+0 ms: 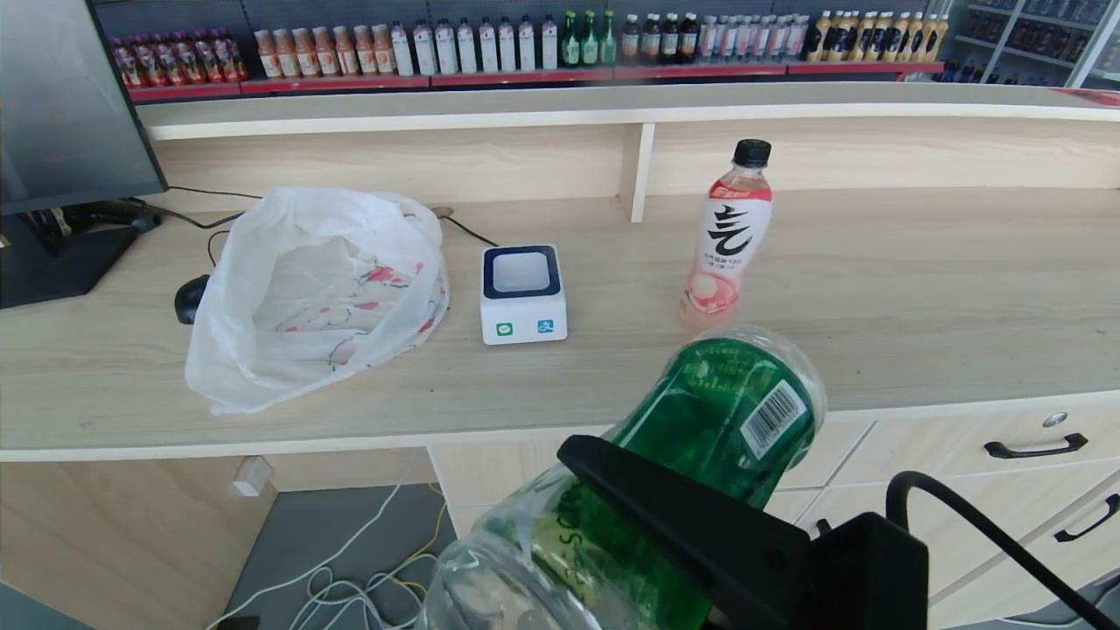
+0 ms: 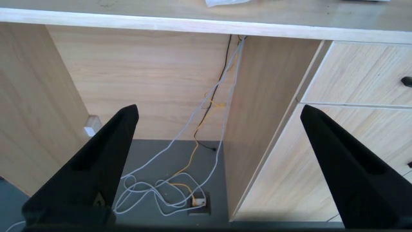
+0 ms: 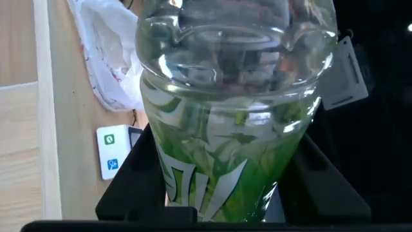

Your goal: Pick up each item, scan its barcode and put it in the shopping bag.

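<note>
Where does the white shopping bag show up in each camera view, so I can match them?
Head view: the shopping bag lies open on the wooden counter, next to the white scanner.
Left wrist view: a white sliver on the counter's front edge, probably the bag.
Right wrist view: the bag lies beyond the green bottle.
Shared landmark: the wooden counter.
</note>
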